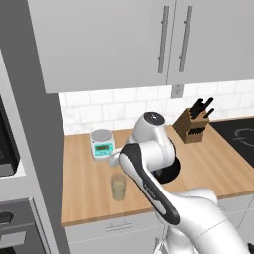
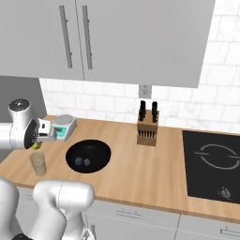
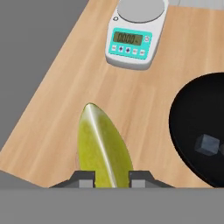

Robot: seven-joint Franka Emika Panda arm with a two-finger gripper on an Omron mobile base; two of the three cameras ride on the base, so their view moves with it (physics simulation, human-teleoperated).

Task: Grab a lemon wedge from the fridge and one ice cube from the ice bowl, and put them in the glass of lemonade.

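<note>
Yellow lemon wedge upright, seemingly above counter

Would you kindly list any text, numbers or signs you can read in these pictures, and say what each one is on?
"0.000": roughly how the digits read on the teal display of the white kitchen scale in the hand view; the last characters are blurred.
Buttons below that display: marks too small to read.
Stovetop: white ring markings and a small knob symbol, no letters.
Knife block: no label.
</note>
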